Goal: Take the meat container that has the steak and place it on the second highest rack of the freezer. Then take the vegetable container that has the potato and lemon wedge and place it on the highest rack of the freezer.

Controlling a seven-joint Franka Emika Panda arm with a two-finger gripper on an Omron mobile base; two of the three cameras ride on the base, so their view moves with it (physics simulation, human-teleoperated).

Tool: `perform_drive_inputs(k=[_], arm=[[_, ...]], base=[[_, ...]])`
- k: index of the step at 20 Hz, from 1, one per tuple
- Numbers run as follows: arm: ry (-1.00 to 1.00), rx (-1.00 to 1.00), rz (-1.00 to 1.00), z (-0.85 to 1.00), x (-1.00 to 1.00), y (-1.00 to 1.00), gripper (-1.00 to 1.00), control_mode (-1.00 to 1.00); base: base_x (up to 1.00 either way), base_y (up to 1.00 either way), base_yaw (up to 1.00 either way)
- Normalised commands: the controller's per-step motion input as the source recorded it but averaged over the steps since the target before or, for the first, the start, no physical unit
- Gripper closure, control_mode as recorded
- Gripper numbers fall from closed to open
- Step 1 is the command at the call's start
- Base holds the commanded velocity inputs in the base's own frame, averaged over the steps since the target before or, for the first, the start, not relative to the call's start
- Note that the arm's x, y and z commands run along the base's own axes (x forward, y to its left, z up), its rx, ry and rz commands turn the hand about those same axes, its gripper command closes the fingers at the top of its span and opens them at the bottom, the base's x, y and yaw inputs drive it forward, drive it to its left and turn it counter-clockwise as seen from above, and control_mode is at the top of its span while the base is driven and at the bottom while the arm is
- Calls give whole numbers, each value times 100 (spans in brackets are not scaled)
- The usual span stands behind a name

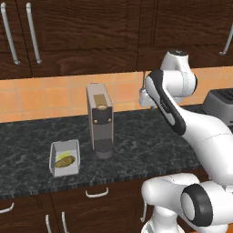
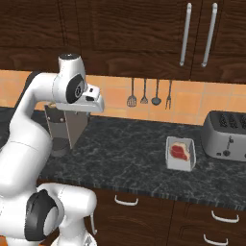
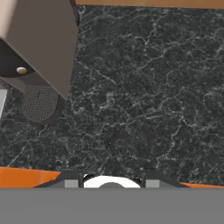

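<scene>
My arm [image 1: 182, 113] rises over the dark counter [image 2: 129, 144], beside the coffee machine [image 1: 100, 119]. My gripper is open. The steak [image 2: 178, 151] sits boxed near the toaster [image 2: 226, 135]; the potato [image 1: 65, 160] and lemon wedge [image 1: 63, 155] share another box.

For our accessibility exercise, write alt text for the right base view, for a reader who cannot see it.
A clear container holding the red steak stands on a dark marble counter left of a grey toaster. The white robot arm rises at left in front of a coffee machine; utensils hang on the orange tiles.
</scene>
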Motion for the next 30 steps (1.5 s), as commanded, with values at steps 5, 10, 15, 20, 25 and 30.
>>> perform_drive_inputs(k=[5,10,15,20,25,30], arm=[[0,0,0,-4,-17,-1,-100,-100],[0,4,-13,-18,-30,-64,-100,-100],[1,12,-18,-26,-3,-100,-100,-100],[6,12,-29,-28,0,-100,-100,-100],[10,8,-35,-31,2,-100,-100,-100],[12,7,-32,-38,4,-91,-100,-100]], base=[[0,0,0],[0,0,0],[0,0,0],[0,0,0],[0,0,0],[0,0,0]])
